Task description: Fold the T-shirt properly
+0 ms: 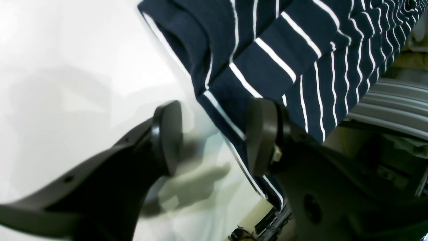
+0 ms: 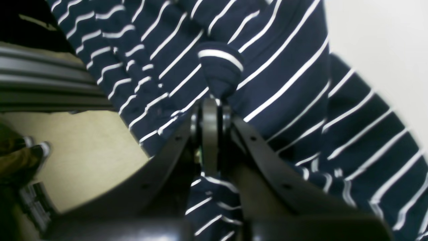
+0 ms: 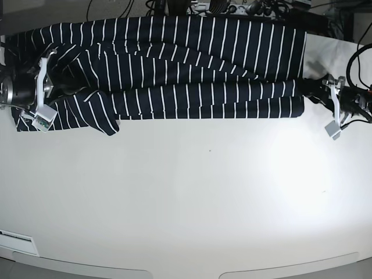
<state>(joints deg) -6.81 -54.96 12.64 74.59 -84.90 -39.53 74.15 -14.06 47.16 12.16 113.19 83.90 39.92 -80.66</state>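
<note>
Along the far edge of the white bench point(image 3: 192, 197) we see the T-shirt point(image 3: 174, 70), spread in a long band from the left end almost to the right end, its navy cloth crossed by thin white stripes and folded lengthwise in soft ridges.

At the left end of the base view, the right claw point(image 2: 210, 100) is clamped on a pinched tuft of the striped cloth; its two pads meet with the fabric bunched just past the tips. More of the shirt drapes around and below this claw.

At the right end, the left claw point(image 1: 214, 137) stands with its pads wide apart. The shirt's corner hem lies between and just behind the pads, close to the right-hand pad point(image 1: 262, 135), but we cannot tell whether it touches.
</note>
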